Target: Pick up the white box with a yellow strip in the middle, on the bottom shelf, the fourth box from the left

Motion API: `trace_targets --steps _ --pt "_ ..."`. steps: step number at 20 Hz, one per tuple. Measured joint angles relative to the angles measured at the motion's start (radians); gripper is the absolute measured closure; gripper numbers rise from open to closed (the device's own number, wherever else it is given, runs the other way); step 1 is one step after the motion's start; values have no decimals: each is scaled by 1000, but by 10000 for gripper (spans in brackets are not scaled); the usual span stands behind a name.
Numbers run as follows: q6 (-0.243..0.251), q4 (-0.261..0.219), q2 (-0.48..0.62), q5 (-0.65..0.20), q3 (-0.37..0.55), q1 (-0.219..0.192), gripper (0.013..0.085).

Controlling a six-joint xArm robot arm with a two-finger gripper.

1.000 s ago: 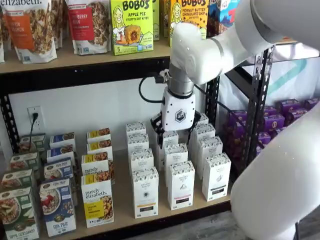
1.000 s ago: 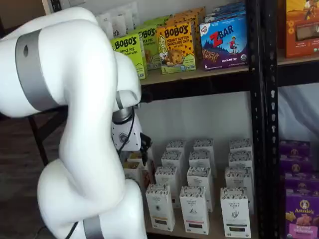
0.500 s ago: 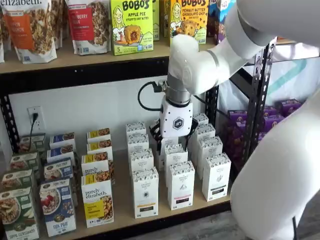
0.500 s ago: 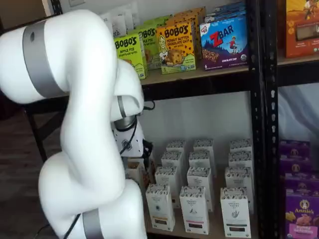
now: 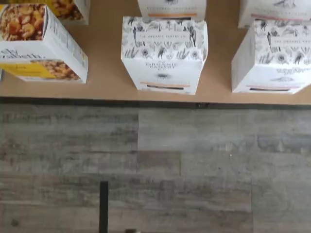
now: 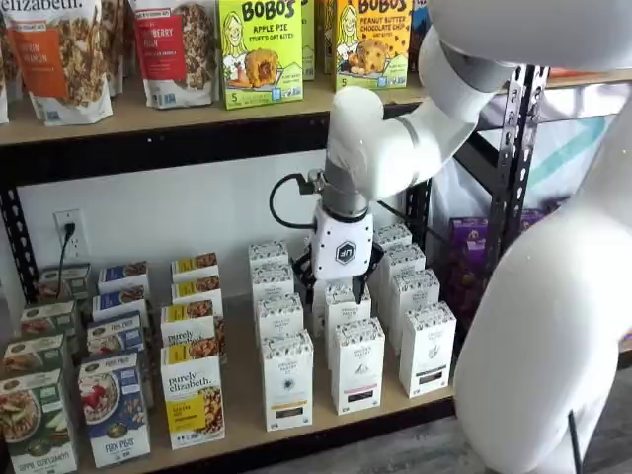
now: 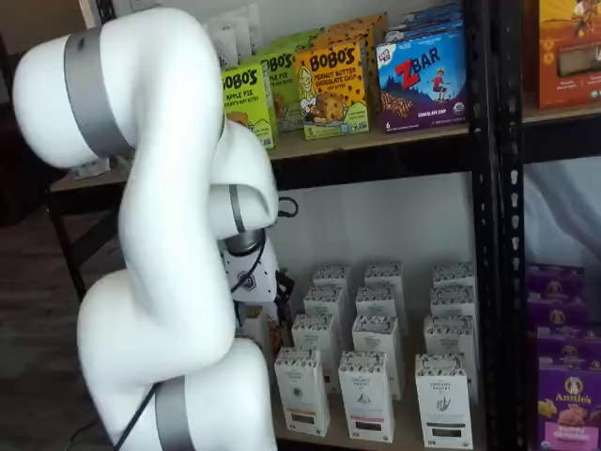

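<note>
The white box (image 6: 287, 378) with a yellow-orange strip low on its front stands at the front edge of the bottom shelf (image 6: 243, 407), heading a column of alike cartons. It also shows in a shelf view (image 7: 302, 390) and, from above, in the wrist view (image 5: 164, 54), with its speckled top and the shelf's black rail (image 5: 146, 103) before it. My gripper (image 6: 341, 286) hangs open over the cartons farther back and slightly right of that box, holding nothing. In a shelf view the arm hides part of the gripper (image 7: 278, 289).
Left of the box stand purely elizabeth boxes (image 6: 194, 403); white cartons with black strips (image 6: 357, 365) fill the columns on its right. Bobo's boxes (image 6: 260, 51) sit on the shelf above. Black uprights (image 6: 512, 188) and purple boxes (image 7: 566, 395) are on the right. The wrist view shows grey plank floor (image 5: 155, 165).
The gripper has come down a little and shifted slightly left over the white cartons. Its fingers stay spread. The boxes have not moved.
</note>
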Motion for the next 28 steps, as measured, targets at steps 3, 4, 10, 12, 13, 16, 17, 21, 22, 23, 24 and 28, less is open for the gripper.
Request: trace_targets --steps 3,4,10,12,13,16,17,21,22,23,24,28 --pt "-20 14 50 -41 -18 -7 130" --pt "-20 12 58 -43 -22 -8 130" --pt "-31 11 161 -73 -76 -21 130" --pt "-38 15 189 -89 -90 -23 130" --pt "-41 17 200 -96 -95 -24 130" --pt "-46 21 232 -114 -113 -25 130" --pt "-50 25 242 -119 -119 -25 130" --pt "-64 44 293 -147 -146 -22 130" --pt "-63 42 301 -154 -150 -21 130" --pt "-63 42 314 -163 -156 -21 130" --pt "-67 46 325 -169 -162 -21 130" --pt "-80 60 372 -185 -186 -20 130"
